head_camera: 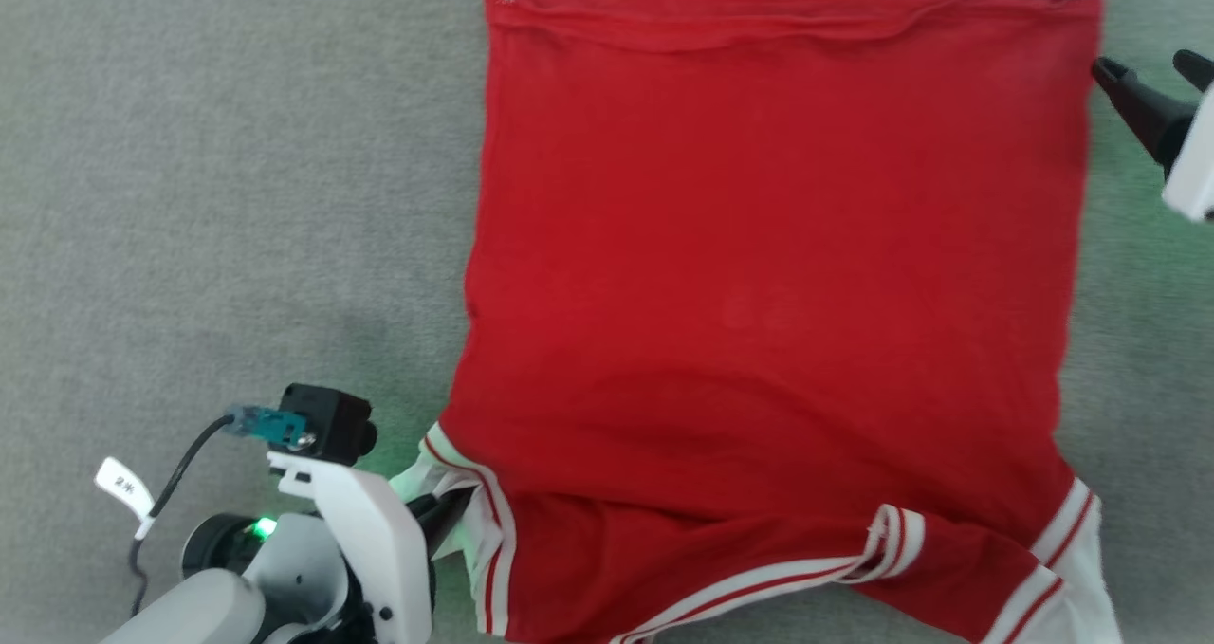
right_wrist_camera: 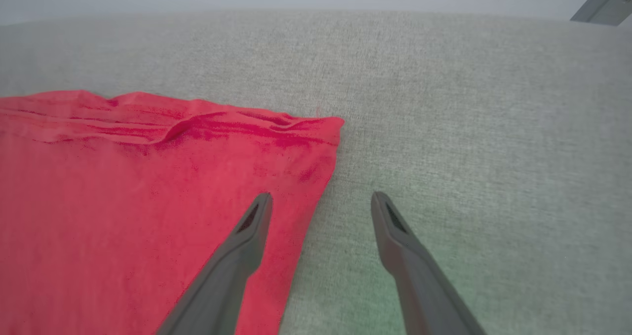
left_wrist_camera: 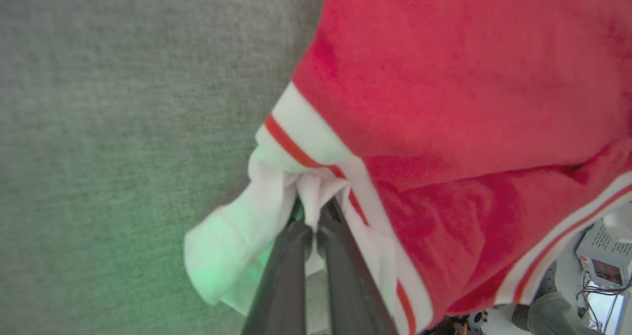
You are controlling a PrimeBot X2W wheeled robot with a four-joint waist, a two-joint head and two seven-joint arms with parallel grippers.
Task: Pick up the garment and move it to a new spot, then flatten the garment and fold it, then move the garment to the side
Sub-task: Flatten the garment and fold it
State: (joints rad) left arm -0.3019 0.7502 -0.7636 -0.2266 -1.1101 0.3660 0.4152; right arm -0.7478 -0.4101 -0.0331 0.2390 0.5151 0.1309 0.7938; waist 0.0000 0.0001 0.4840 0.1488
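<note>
Working through the flattening step, by the look of it, with no fold begun yet. Finding the garment [head_camera: 759, 246] spread on the grey bench [head_camera: 237, 198], plain red side up, no chest lettering showing. Pointing its hem [head_camera: 787, 9] away from the robot and its shoulders and striped trim toward the robot, at the bottom edge of the head view; running its long axis near to far.

Pinching the bunched white sleeve [left_wrist_camera: 232, 256] at the near left corner with the left pincer [left_wrist_camera: 313, 226], jaws closed tight on the cloth. Hovering the right pincer [right_wrist_camera: 321, 197] just beside the far right hem corner [right_wrist_camera: 331, 125], jaws spread wide and gripping nothing, one finger over the red edge and the other over bare bench.

Calling next, probably, for drawing the crumpled sleeve outward to the left and laying it flat, without dragging the body out of line. Then likely smoothing the ripples along the hem before attempting any fold.
</note>
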